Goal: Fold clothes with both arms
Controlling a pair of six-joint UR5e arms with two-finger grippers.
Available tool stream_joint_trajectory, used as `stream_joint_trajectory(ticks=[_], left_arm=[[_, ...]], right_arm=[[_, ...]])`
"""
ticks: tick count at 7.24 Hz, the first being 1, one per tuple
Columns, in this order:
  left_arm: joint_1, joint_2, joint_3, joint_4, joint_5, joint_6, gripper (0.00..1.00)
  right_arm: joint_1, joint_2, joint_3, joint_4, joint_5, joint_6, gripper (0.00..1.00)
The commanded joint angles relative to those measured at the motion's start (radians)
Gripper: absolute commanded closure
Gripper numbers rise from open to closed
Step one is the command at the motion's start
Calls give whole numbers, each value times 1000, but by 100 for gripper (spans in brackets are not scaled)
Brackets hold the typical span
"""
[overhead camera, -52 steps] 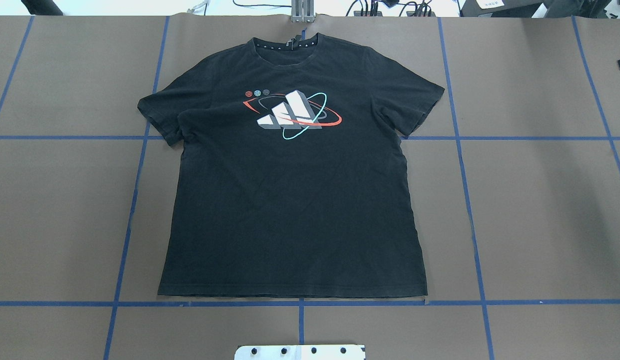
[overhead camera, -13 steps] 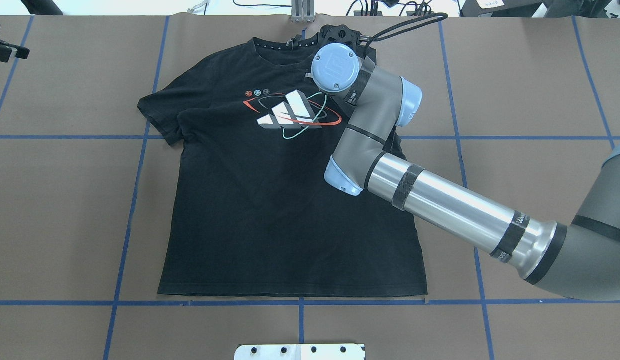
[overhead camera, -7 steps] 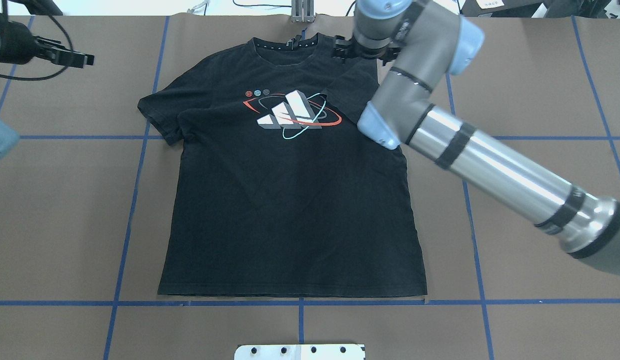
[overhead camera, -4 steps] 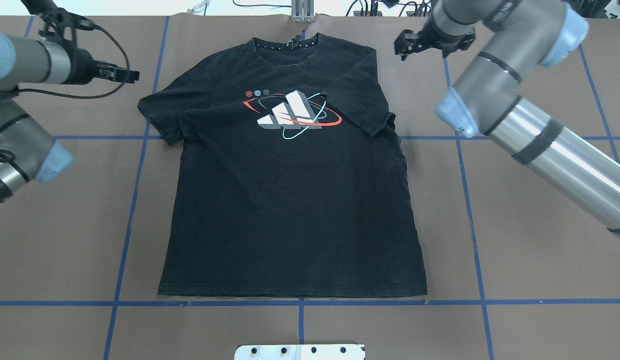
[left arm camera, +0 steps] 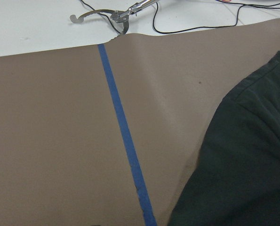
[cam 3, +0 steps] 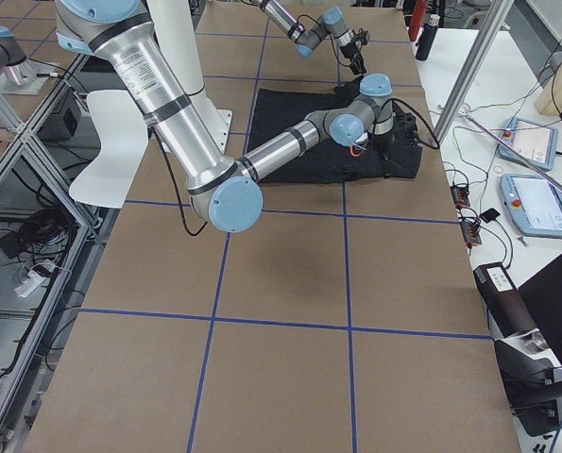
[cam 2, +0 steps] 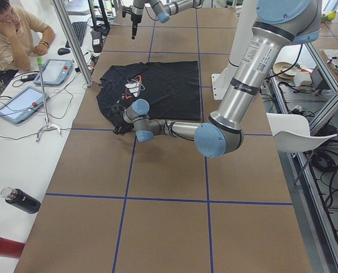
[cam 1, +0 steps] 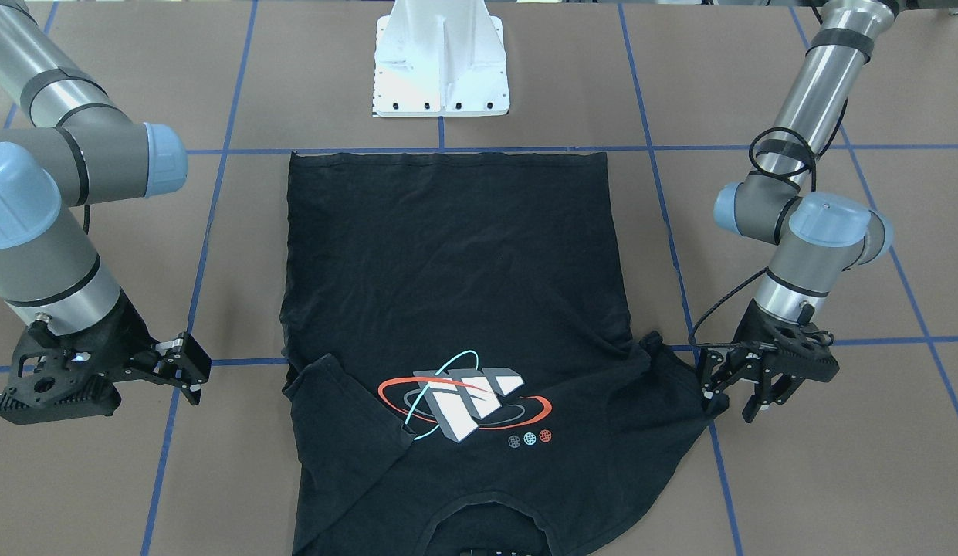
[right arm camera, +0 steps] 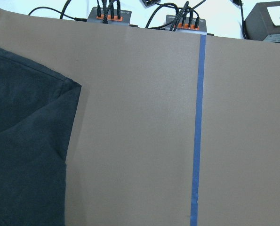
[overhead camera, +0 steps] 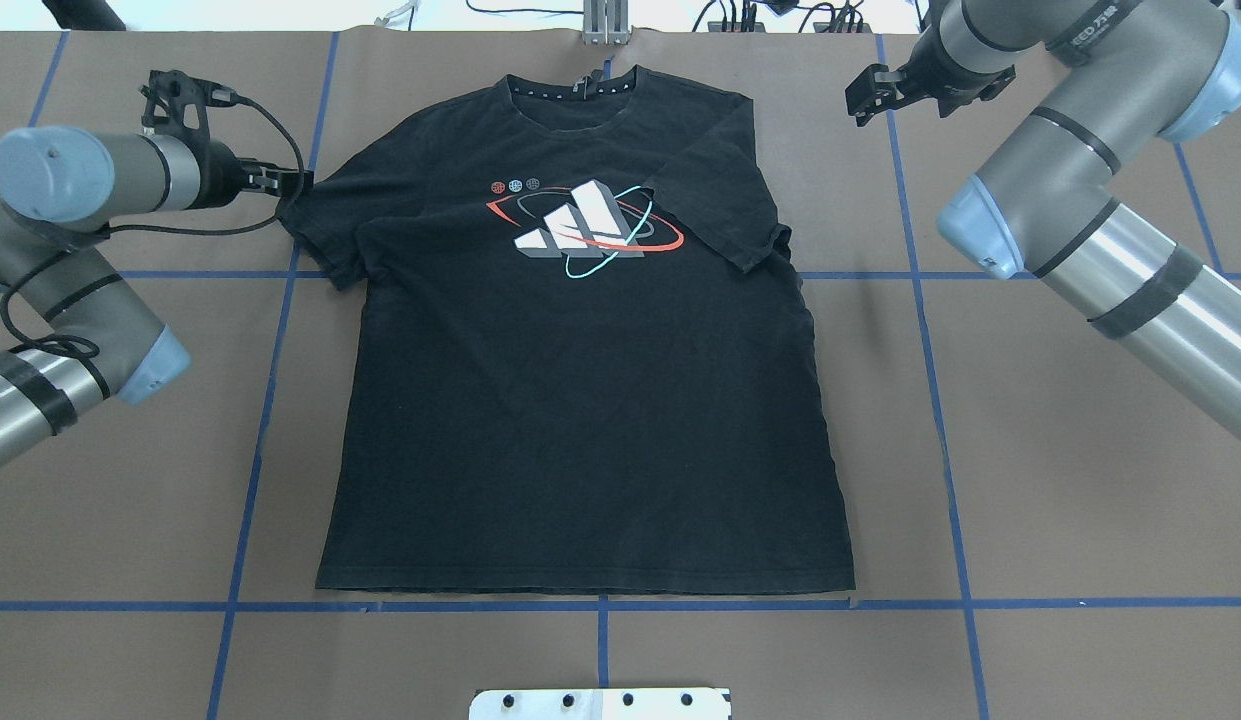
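**Item: T-shirt (overhead camera: 580, 400).** Black, short-sleeved, lies flat and print-up in the middle of the counter (overhead camera: 1080, 450). The collar is on the far side from the robot and the hem on the near side.

**Change, right sleeve (overhead camera: 725, 215).** A few seconds ago it lay spread outward. It now lies folded in over the chest, with its cuff at the edge of the print (overhead camera: 580, 228). The shirt's right side now runs almost straight from shoulder to hem.

**Change, right claw (overhead camera: 868, 95).** It was over the shoulder a second ago and is now drawn off to bare counter beyond that shoulder, apart from the cloth. Its jaws appear parted and it has hold of nothing. Its wrist view shows the shoulder edge and brown counter.

**Change, left claw (overhead camera: 285, 182).** It was absent at first and now stands at the outer tip of the left sleeve (overhead camera: 315, 215). In the front-facing view its jaws look parted, with one finger touching the cuff. No cloth is lifted, so probably nothing is gripped yet.

**Unchanged.** The left sleeve is spread out, and the body and hem lie as they did.

**Reading for the task.** The first sleeve fold looks complete. The mirror fold on the left is likely about to start, with the body folds to come after it.
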Motion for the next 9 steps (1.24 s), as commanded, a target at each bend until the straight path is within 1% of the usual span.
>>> stream_joint_trajectory(ticks=[1, 4, 5, 6, 7, 8, 9], left_arm=[[14, 1, 10, -7, 10, -6, 39], [14, 12, 8, -7, 8, -3, 41], [14, 15, 4, -7, 8, -3, 45], [14, 16, 1, -8, 7, -6, 53], [14, 16, -1, -8, 5, -6, 67], [14, 18, -2, -10, 5, -8, 86], [14, 18, -2, -10, 4, -8, 100]], right_arm=[[1, -3, 0, 0, 0, 0, 0], [-2, -3, 0, 0, -2, 11, 0], [-2, -3, 0, 0, -3, 11, 0], [-2, -3, 0, 0, -3, 11, 0], [-2, -3, 0, 0, -3, 11, 0], [-2, -4, 0, 0, -3, 11, 0], [-2, -4, 1, 0, -3, 13, 0]])
